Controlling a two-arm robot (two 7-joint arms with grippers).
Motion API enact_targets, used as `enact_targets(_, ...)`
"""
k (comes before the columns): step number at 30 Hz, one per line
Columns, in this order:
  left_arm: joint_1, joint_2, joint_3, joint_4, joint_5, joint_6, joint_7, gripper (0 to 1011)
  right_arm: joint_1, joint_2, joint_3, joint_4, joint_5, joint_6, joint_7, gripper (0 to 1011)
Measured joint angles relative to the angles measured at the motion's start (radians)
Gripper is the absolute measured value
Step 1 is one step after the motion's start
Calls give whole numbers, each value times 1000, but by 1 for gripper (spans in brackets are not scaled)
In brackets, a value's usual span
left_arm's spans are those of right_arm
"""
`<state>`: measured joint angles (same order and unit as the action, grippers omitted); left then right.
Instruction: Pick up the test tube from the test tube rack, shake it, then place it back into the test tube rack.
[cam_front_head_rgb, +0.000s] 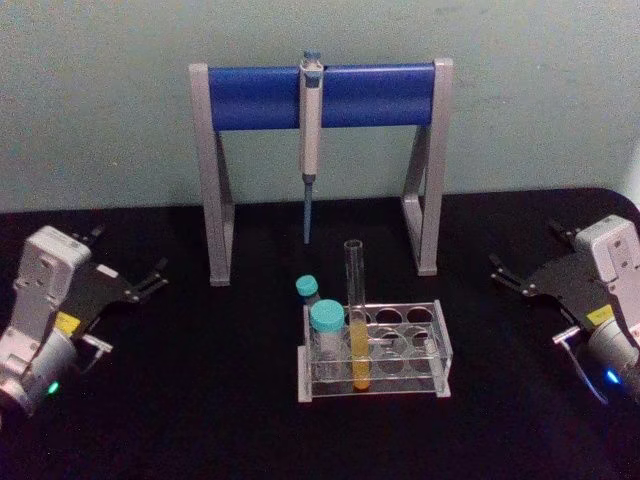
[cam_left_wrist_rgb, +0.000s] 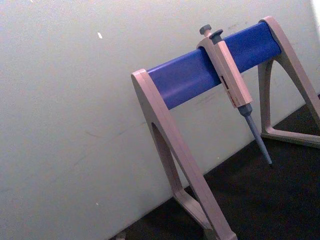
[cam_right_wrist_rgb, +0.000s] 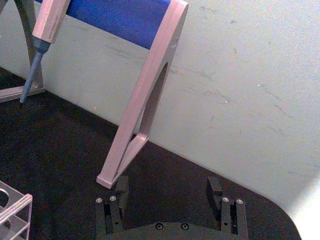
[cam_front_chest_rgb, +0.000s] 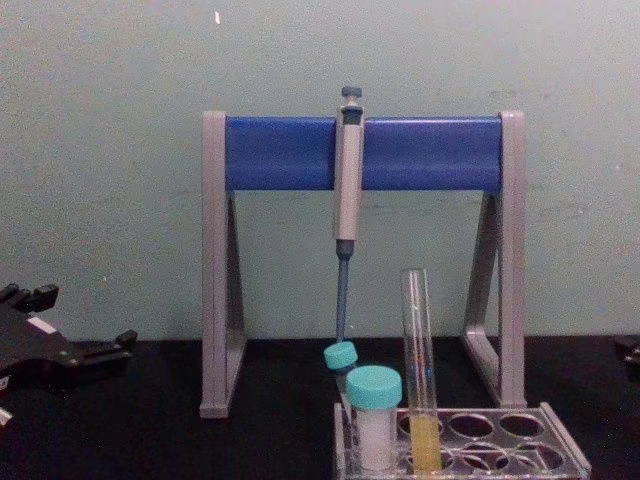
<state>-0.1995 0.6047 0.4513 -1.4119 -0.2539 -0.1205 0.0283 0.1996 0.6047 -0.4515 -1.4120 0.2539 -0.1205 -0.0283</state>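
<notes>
Test tube (cam_front_head_rgb: 356, 310) with yellow-orange liquid stands upright in the clear test tube rack (cam_front_head_rgb: 443, 348), right beside a teal-capped vial (cam_front_head_rgb: 326, 322). Left gripper (cam_front_head_rgb: 130, 250) and right gripper (cam_front_head_rgb: 522, 247) sit far out on either side, both spread wide.

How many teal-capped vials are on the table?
2. The front teal-capped vial stands at the left end of the test tube rack beside the test tube; the rear teal-capped vial sits just behind it, tilted. None seem hidden.
</notes>
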Motion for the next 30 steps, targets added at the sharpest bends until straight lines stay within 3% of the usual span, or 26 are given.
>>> enact_targets(30,0,0,0,0,0,0,0,1001,0,0,0,0,0,0,0,1000)
